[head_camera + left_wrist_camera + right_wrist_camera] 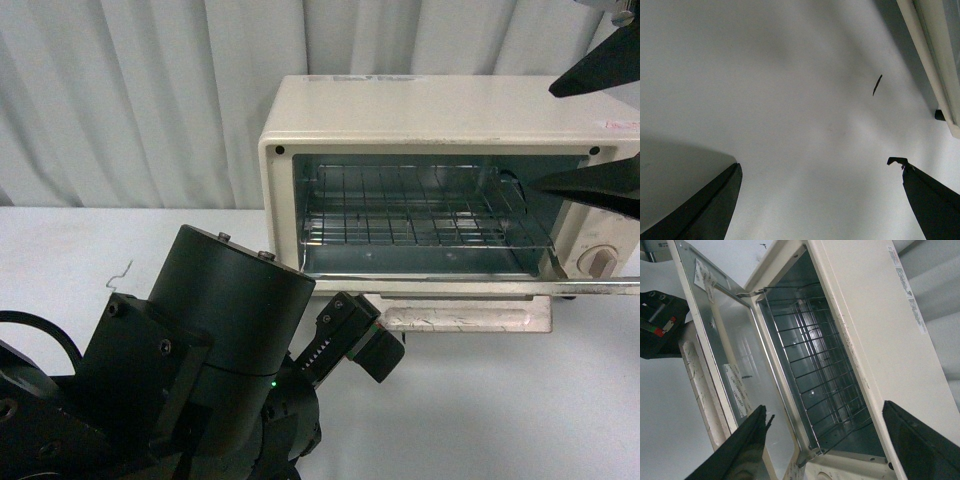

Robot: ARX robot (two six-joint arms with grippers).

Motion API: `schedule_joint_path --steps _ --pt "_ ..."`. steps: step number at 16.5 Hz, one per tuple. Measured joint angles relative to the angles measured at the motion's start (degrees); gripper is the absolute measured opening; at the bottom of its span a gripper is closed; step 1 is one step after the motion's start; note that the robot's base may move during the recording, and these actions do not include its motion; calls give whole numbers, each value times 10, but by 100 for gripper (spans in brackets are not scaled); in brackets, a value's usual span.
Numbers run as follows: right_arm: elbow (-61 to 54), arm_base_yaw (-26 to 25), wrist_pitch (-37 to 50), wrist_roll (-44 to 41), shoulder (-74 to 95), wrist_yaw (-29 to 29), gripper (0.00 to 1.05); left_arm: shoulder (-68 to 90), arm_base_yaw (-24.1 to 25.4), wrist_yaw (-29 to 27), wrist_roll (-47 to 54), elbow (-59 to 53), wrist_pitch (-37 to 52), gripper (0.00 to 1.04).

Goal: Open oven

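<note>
Right hand (540, 138), spread and empty, hangs at the frame's upper right before the oven (430, 110). Door (740, 365) lies fully dropped, rack (420, 215) exposed: opening judged complete, hence no grip.

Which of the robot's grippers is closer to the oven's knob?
Right. The right gripper hangs open above the knob, at the oven's right end. The left gripper is open over the table, off the lowered door's left end.

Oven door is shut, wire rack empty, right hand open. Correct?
No. The oven has its door open, folded down flat; the front and right wrist views show it. The wire rack is empty and the right hand is open.
</note>
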Motion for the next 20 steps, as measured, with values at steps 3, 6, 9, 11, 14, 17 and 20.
schedule_joint_path --steps 3,6,9,11,14,17,20 --pt "0 0 0 0 0 0 93 0 0 0 0 0 0 98" --pt "0 0 0 0 0 0 97 0 0 0 0 0 0 98" --pt "-33 12 117 40 0 55 94 0 0 0 0 0 0 98" --pt "-229 3 450 355 -47 299 63 0 0 2 0 0 0 98" --pt "-411 -58 530 603 -229 268 2 0 0 -2 0 0 0 98" --pt "-443 -92 504 605 -280 222 2 0 0 -1 0 0 0 98" --pt "-468 -110 470 607 -344 216 2 0 0 -3 0 0 0 98"
